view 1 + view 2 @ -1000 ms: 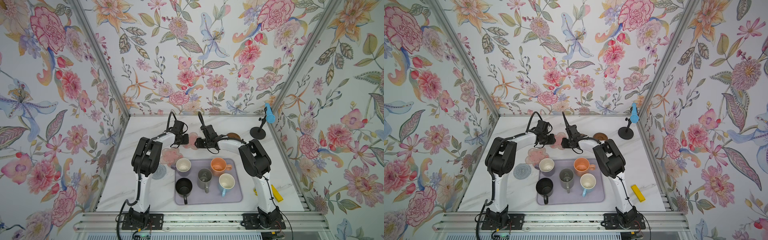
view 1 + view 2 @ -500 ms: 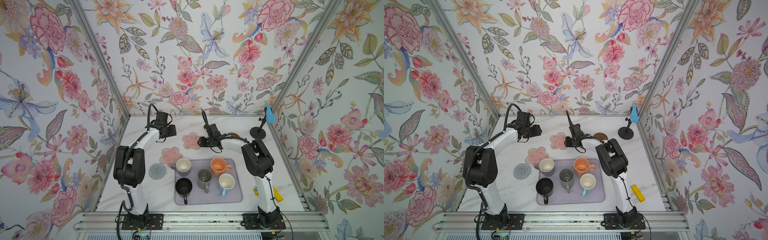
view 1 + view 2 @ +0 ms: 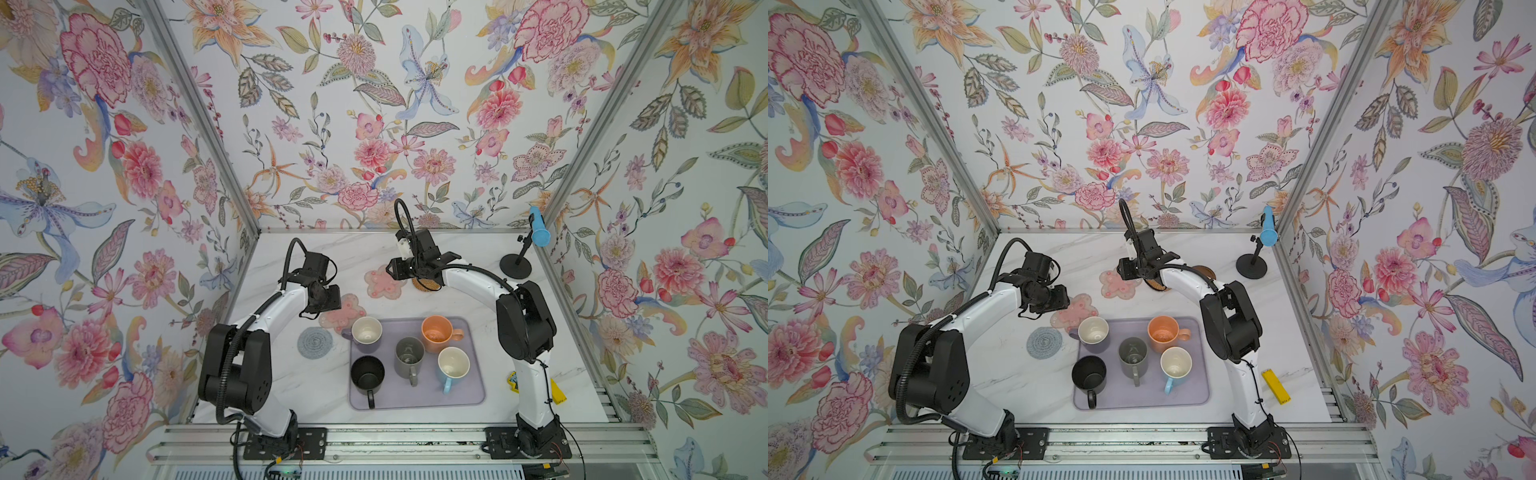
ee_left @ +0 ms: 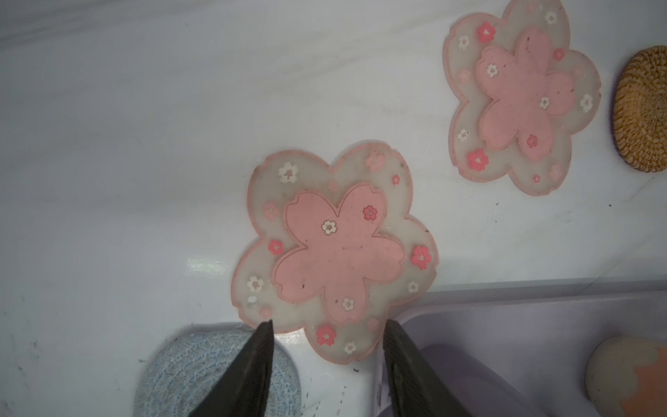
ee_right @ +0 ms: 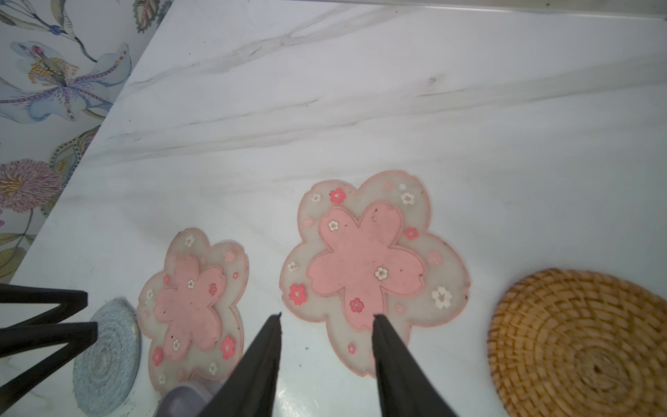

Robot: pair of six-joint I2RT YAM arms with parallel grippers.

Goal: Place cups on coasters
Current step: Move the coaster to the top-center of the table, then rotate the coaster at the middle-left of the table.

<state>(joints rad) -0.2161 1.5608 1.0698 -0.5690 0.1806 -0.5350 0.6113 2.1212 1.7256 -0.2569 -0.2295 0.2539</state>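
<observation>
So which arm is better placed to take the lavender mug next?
Left, probably. The left fingers hang open and empty by the flower coaster beside the lavender mug; the right fingers sit farther back.

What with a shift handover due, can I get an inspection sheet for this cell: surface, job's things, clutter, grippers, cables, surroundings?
Surface: white marble tabletop, lightly specked.
Job's things: lavender mug, peach mug, grey mug, black mug, light blue mug upright on the lavender mat; near flower coaster, far flower coaster, rattan coaster, knitted coaster bare; brown disc partly behind the right arm.
Clutter: yellow block beside the right arm's base; black stand at the back.
Grippers: left gripper open, empty, above the near flower coaster; right gripper open, empty, over the far flower coaster's edge.
Cables: a black cable loop above each wrist.
Surroundings: floral wall panels on three sides; metal rail in front.
</observation>
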